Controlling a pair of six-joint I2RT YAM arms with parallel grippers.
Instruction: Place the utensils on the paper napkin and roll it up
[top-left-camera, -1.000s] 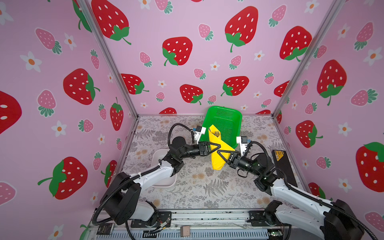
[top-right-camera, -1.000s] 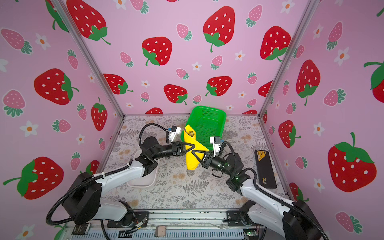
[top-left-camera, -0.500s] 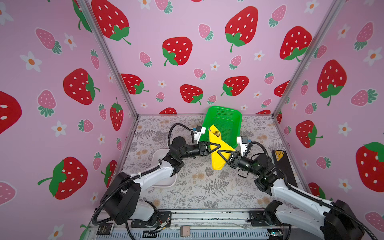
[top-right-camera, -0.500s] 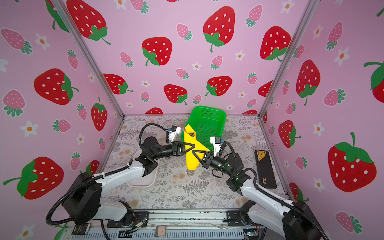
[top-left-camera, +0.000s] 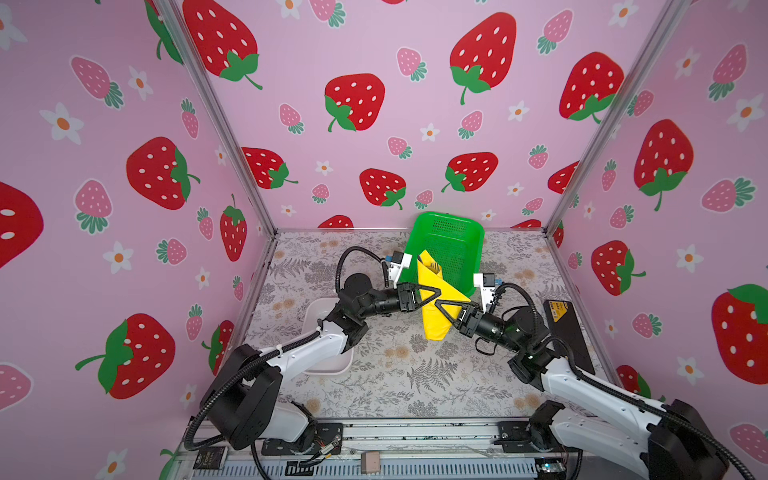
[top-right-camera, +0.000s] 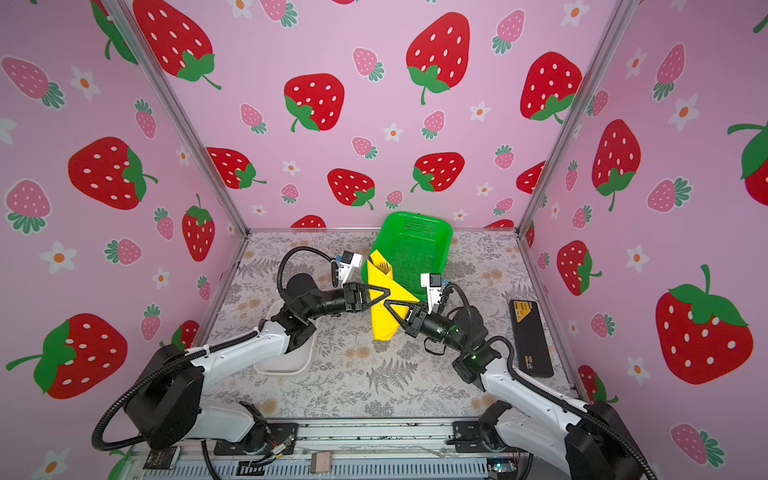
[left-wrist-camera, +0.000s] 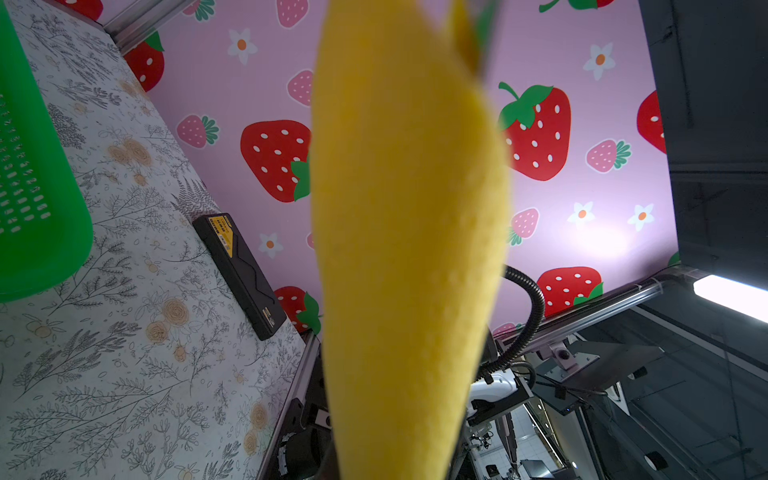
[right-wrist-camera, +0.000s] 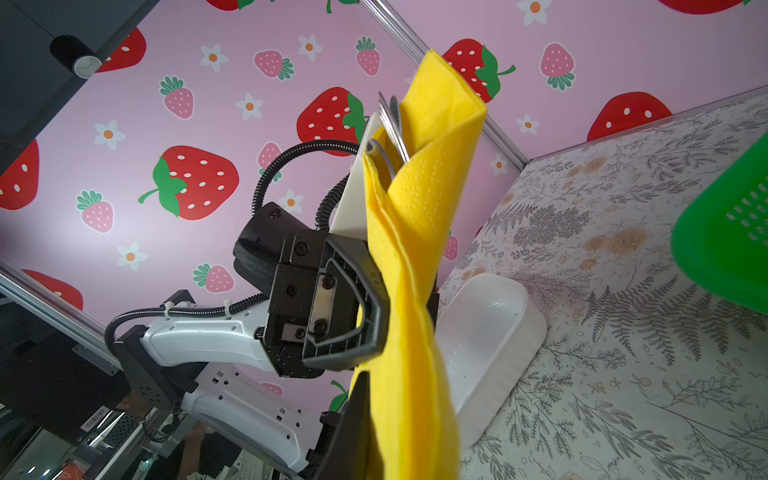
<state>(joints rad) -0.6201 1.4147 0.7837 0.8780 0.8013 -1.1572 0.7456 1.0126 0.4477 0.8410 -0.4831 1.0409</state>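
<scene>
**Top views.** In both top views the paper napkin (top-left-camera: 433, 326) is rolled into a long cone and stands tilted. It appears raised off the floral bench (top-left-camera: 415, 374), in front of the green mesh basket (top-left-camera: 455, 249). The left tool (top-left-camera: 437, 292) and the right tool (top-left-camera: 436, 302) meet at its middle, each closed on the yellow paper. The utensils (top-left-camera: 434, 264) show only as dark tips at the open upper end. The white tray (top-right-camera: 286, 365) sits under the left arm, and a black box (top-right-camera: 530, 336) lies near the right wall.

**Left wrist view.** The roll (left-wrist-camera: 407, 249) fills the centre, blurred, with a fine dimpled surface. The tool's fingers are not shown here.

**Right wrist view.** The left tool (right-wrist-camera: 403, 305) is clamped across the roll. Embossed dots mark the thin, soft paper. One corner flap stands loose beside the silver heads (right-wrist-camera: 390, 124).

**Assessment.** Loading appears done and the rolling is nearly complete. The next move calls for winding in the loose flap and laying the bundle down while keeping a firm pinch, since soft paper unwinds easily and the smooth metal could slide out of the open end.
</scene>
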